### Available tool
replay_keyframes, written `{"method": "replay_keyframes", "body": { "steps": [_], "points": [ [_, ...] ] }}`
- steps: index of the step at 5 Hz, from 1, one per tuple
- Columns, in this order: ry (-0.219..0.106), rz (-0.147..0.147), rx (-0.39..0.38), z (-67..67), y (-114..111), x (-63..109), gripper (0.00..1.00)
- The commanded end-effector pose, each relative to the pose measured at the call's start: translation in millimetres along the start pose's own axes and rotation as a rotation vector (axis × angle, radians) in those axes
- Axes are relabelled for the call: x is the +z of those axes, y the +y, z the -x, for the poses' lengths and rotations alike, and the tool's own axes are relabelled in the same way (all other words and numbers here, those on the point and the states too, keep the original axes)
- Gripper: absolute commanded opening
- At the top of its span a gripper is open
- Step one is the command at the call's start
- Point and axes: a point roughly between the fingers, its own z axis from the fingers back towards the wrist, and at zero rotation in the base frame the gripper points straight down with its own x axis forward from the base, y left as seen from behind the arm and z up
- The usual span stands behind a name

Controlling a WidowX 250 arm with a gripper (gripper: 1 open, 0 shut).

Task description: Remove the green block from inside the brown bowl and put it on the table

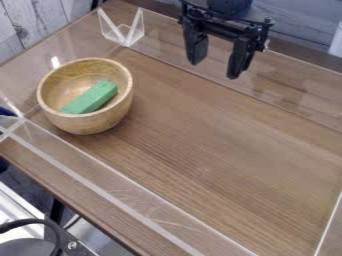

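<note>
The brown bowl (86, 94) stands on the left part of the table (227, 140), round and light tan with thick walls. Inside it lies the green block (91, 98), a flat bright green bar resting slantwise on the pale bottom. My gripper (217, 60) hangs at the upper right of the camera view, pointing down, well apart from the bowl and to its right. Its two black fingers stand wide apart with nothing between them.
Low clear acrylic walls (80, 165) edge the tabletop along the front and left. A clear corner piece (122, 27) sits at the back, left of the gripper. Black chair or stand parts (40, 240) show below the table's front edge.
</note>
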Motion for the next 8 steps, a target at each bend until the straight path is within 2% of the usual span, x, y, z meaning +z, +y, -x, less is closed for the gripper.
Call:
{"method": "replay_keyframes", "body": {
  "steps": [1,2,3,4,5,6,8],
  "points": [
    [0.020,-0.007,0.000,4.6,9,-5.7,1.00],
    [0.029,-0.019,0.001,19.9,27,-9.5,1.00],
    [0.014,-0.023,0.024,40.1,56,-14.0,1.00],
    [-0.002,-0.027,0.049,48.3,96,-14.9,1.00],
    [-0.007,-0.033,0.065,51.8,128,-19.8,1.00],
    [-0.006,-0.035,0.083,57.2,147,-30.4,1.00],
    [-0.002,-0.025,0.092,46.8,165,-57.3,1.00]
  ]
}}
